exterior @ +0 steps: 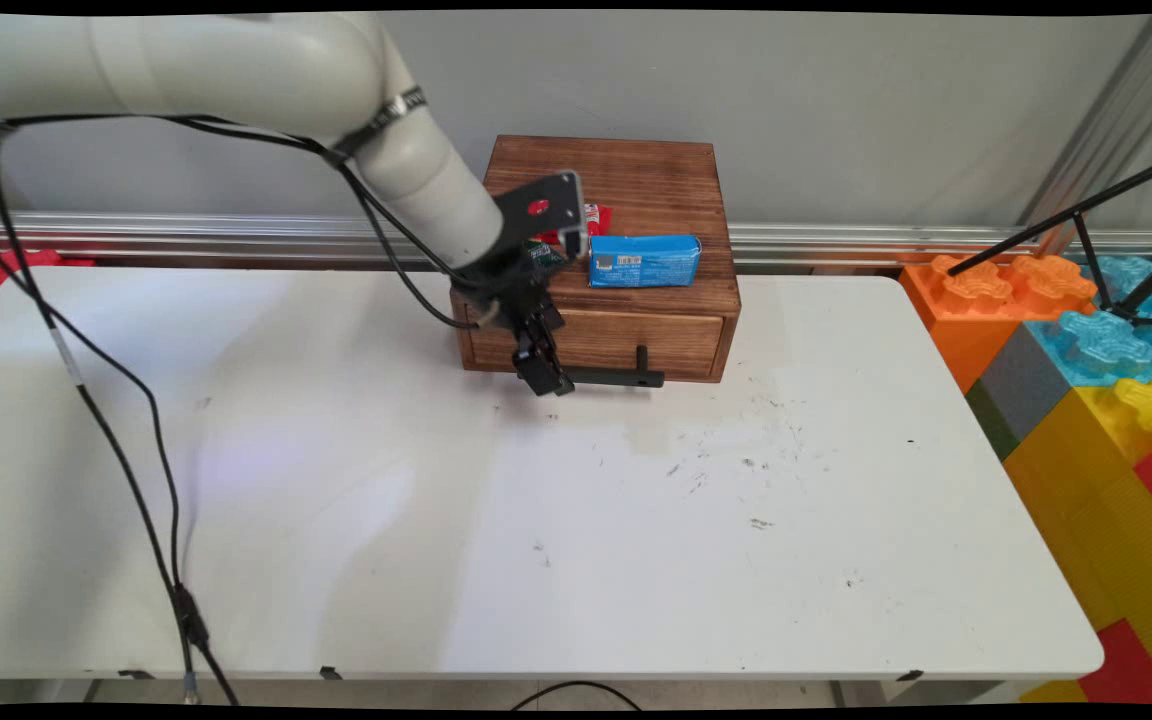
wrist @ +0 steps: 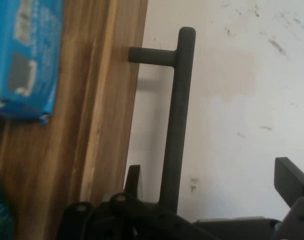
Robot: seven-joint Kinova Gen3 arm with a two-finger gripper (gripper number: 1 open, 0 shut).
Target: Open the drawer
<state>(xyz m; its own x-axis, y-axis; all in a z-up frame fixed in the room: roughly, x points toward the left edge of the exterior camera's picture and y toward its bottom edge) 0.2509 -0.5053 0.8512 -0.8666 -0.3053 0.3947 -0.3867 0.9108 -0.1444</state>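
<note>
Open pincer [wrist: 211, 195] astride drawer handle [wrist: 177, 120]

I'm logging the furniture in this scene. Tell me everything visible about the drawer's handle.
The handle is a dark, matte bar, metal or plastic by its look, running level along the closed drawer front of the wooden box, held off it on short posts; one post shows clearly. The pincer is open with the bar's left end between its fingers; contact cannot be told.
</note>
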